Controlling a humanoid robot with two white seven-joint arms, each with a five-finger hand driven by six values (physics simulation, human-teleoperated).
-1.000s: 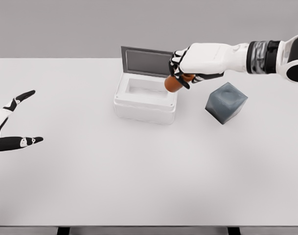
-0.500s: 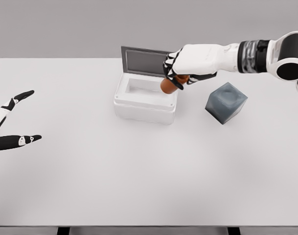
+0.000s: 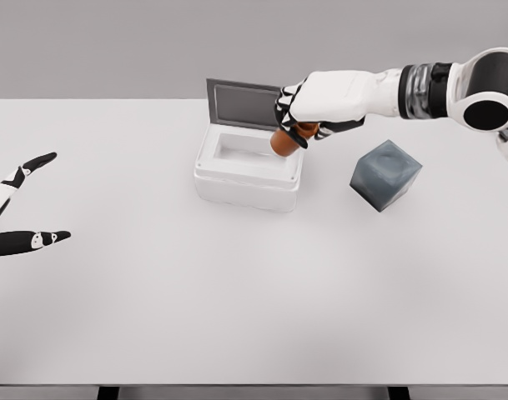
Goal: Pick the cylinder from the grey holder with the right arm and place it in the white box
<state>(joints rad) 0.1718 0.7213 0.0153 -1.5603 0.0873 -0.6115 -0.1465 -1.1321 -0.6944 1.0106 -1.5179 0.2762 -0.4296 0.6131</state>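
Note:
An orange-brown cylinder (image 3: 283, 142) hangs tilted over the right rim of the white box (image 3: 248, 179), with my right hand (image 3: 308, 112) shut on its upper end. The box stands open near the table's back middle, its grey lid (image 3: 245, 104) raised behind it. The grey holder (image 3: 385, 174), a dark cube with a round recess on top, sits to the box's right with nothing in it. My left hand (image 3: 24, 208) rests open at the table's left edge, far from both.
The white table (image 3: 237, 292) stretches wide in front of the box and holder. A plain grey wall lies behind it.
My right hand has carried the cylinder a little left and up, still above the box's right rim. The left hand has stayed put.

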